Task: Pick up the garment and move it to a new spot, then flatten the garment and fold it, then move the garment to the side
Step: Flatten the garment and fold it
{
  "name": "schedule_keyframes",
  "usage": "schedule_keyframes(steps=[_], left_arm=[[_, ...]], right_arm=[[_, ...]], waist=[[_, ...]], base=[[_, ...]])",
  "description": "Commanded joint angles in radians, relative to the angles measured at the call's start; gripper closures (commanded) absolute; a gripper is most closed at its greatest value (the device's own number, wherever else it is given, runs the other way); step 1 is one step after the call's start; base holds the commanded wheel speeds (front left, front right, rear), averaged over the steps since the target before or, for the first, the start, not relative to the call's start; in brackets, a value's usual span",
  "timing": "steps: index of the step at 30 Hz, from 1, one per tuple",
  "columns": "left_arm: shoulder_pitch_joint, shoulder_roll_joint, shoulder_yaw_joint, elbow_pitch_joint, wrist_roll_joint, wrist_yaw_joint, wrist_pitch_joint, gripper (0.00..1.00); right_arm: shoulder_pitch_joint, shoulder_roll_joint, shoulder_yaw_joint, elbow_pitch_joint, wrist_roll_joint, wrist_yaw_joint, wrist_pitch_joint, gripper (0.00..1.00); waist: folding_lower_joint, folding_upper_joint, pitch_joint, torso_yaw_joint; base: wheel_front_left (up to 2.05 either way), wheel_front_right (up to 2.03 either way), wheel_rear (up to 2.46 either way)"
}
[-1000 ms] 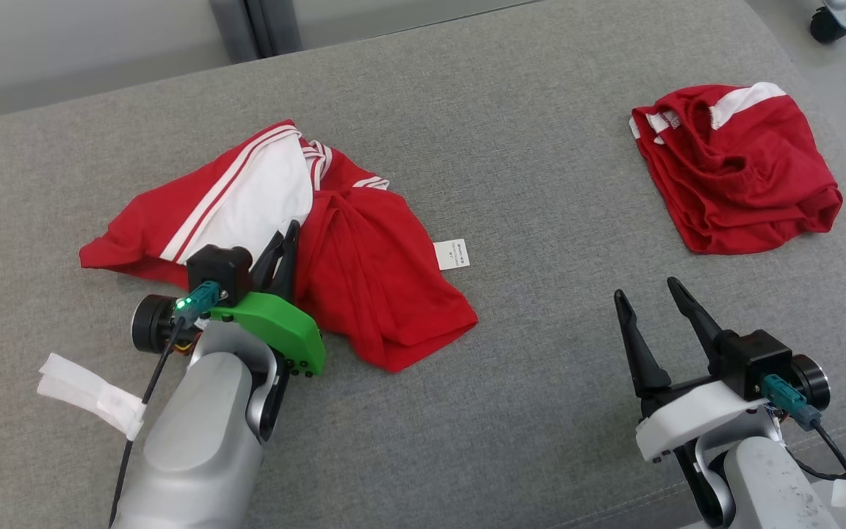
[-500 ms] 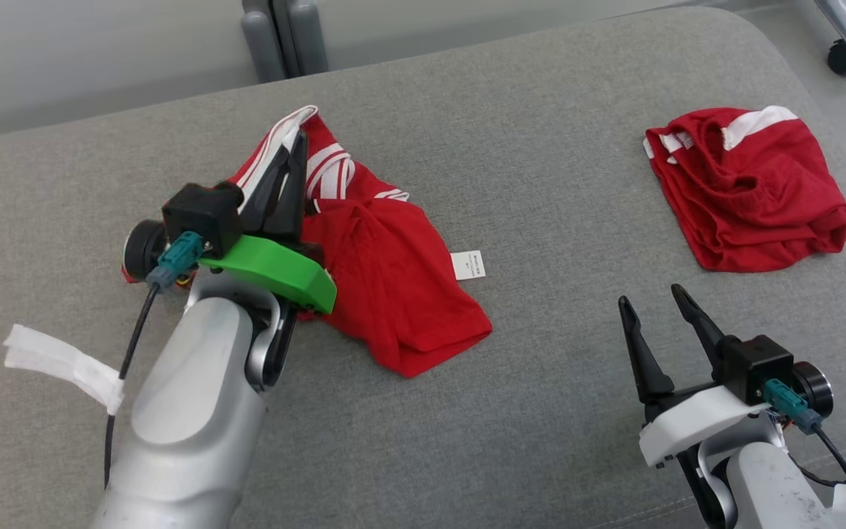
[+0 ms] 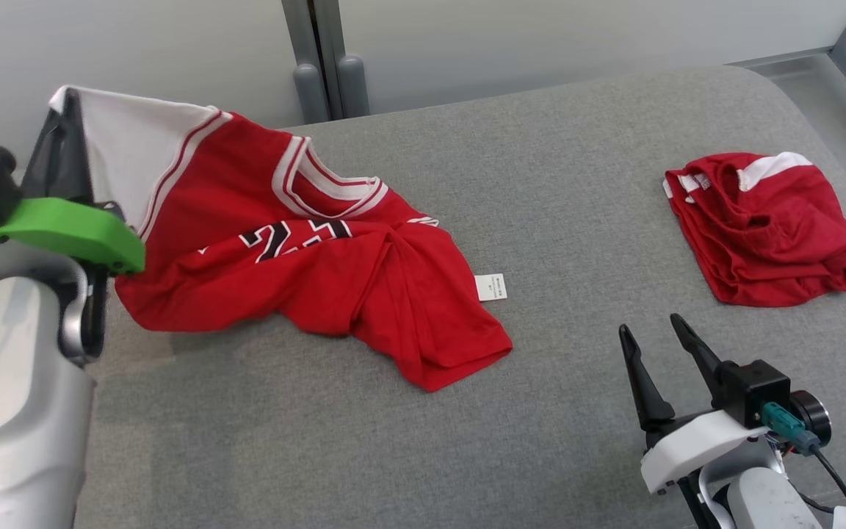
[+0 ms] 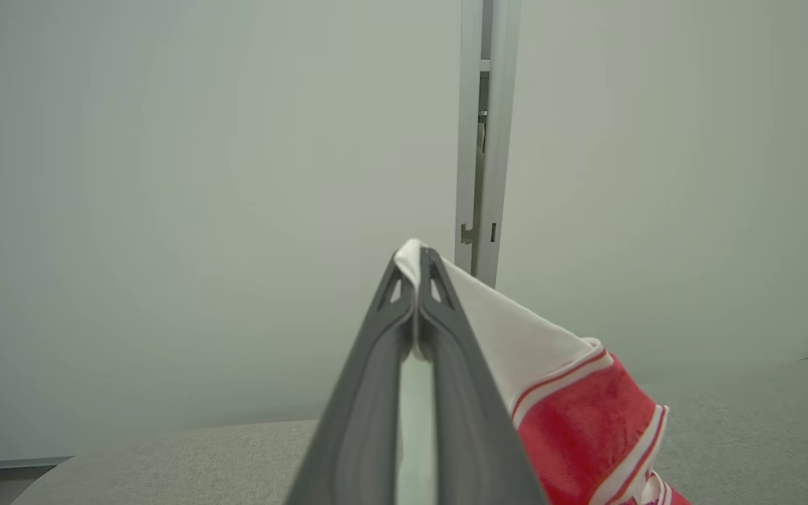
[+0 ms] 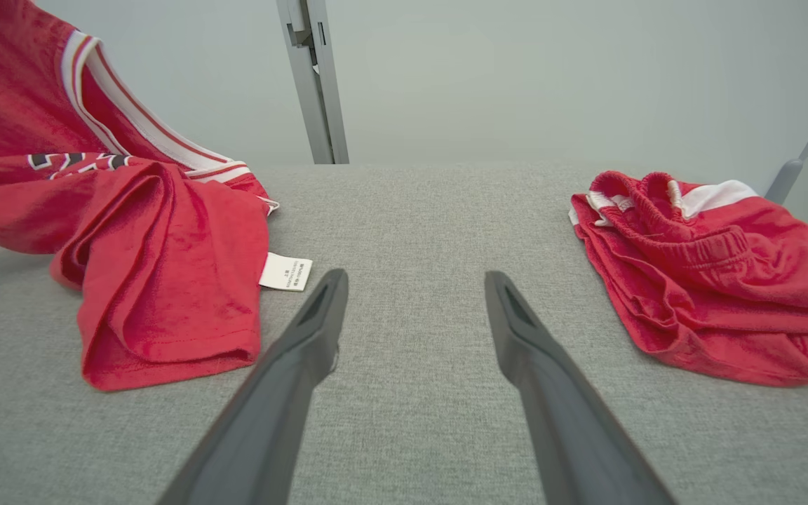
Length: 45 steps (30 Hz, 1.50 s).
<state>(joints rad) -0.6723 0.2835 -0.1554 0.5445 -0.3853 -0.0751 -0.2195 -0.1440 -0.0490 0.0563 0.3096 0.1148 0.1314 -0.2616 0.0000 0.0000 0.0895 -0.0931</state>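
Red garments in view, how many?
2. The jersey at left, one white corner held up by the left end effector; the crumpled red garment lying at far right.

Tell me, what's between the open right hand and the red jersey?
Just bare grey fabric cushion separates right hand from red-and-white jersey; the right wrist view shows it.

I read black numerals (image 3: pixel 294 239) on the red jersey (image 3: pixel 239 184), creased; the first looks like a 2, the rest unclear. The print on its white tag (image 3: pixel 490 286) is too small for me to read.
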Motion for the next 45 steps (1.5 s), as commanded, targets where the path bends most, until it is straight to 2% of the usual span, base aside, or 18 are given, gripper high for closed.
schedule_keyframes(steps=[1, 8, 13, 14, 15, 16, 22, 28, 31, 36, 45], left_arm=[[0.028, 0.024, 0.019, 0.016, -0.015, 0.014, 0.011, 1.0], [0.125, 0.094, 0.106, 0.102, -0.069, 0.061, 0.04, 1.0], [0.206, 0.089, 0.124, 0.143, -0.097, 0.058, 0.034, 1.0], [0.223, 0.083, 0.125, 0.148, -0.102, 0.054, 0.03, 0.73], [0.235, 0.076, 0.126, 0.149, -0.108, 0.05, 0.023, 0.54], [0.247, 0.07, 0.128, 0.15, -0.113, 0.048, 0.016, 0.0], [0.325, 0.032, 0.133, 0.131, -0.129, 0.031, -0.027, 0.0], [0.417, 0.004, 0.141, 0.029, -0.088, 0.046, -0.046, 0.0], [0.489, -0.032, 0.136, -0.077, -0.057, 0.048, -0.046, 0.0], [0.571, -0.095, 0.11, -0.18, -0.019, 0.04, -0.045, 0.0], [0.673, -0.187, 0.077, -0.248, 0.011, 0.021, -0.046, 0.0]], right_arm=[[0.018, -0.003, -0.001, 0.002, 0.006, -0.002, -0.005, 0.0], [0.034, -0.003, 0.0, 0.002, 0.008, -0.002, -0.005, 0.0], [0.045, -0.003, 0.001, 0.003, 0.001, -0.002, -0.005, 0.0], [0.047, -0.003, 0.0, 0.003, -0.001, -0.002, -0.005, 0.0], [0.049, -0.003, -0.001, 0.004, -0.002, -0.002, -0.005, 0.0], [0.051, -0.003, -0.002, 0.005, -0.003, -0.002, -0.005, 0.0], [0.06, -0.003, -0.001, 0.01, -0.009, -0.002, -0.005, 0.0], [0.077, -0.003, -0.005, 0.011, -0.011, -0.002, -0.005, 0.0], [0.086, -0.003, -0.012, 0.008, -0.016, -0.002, -0.005, 0.0], [0.09, -0.003, -0.012, 0.003, -0.016, -0.002, -0.005, 0.0], [0.092, -0.003, 0.0, 0.007, -0.014, -0.002, -0.005, 0.0]], waist=[[0.0, 0.0, -0.01, 0.009], [0.0, 0.0, -0.02, 0.019], [0.0, 0.0, -0.026, 0.027], [0.0, 0.0, -0.027, 0.029], [0.0, 0.0, -0.029, 0.032], [0.0, 0.0, -0.03, 0.035], [0.0, 0.0, -0.047, 0.046], [0.0, 0.0, -0.071, 0.057], [0.0, 0.0, -0.085, 0.068], [0.0, 0.0, -0.094, 0.085], [0.0, 0.0, -0.107, 0.1]], base=[[0.0, 0.0, 0.0], [0.0, 0.0, 0.0], [0.0, 0.0, 0.0], [0.0, 0.0, 0.0], [0.0, 0.0, 0.0], [0.0, 0.0, 0.0], [0.0, 0.0, 0.0], [0.0, 0.0, 0.0], [0.0, 0.0, 0.0], [0.0, 0.0, 0.0], [0.0, 0.0, 0.0]])
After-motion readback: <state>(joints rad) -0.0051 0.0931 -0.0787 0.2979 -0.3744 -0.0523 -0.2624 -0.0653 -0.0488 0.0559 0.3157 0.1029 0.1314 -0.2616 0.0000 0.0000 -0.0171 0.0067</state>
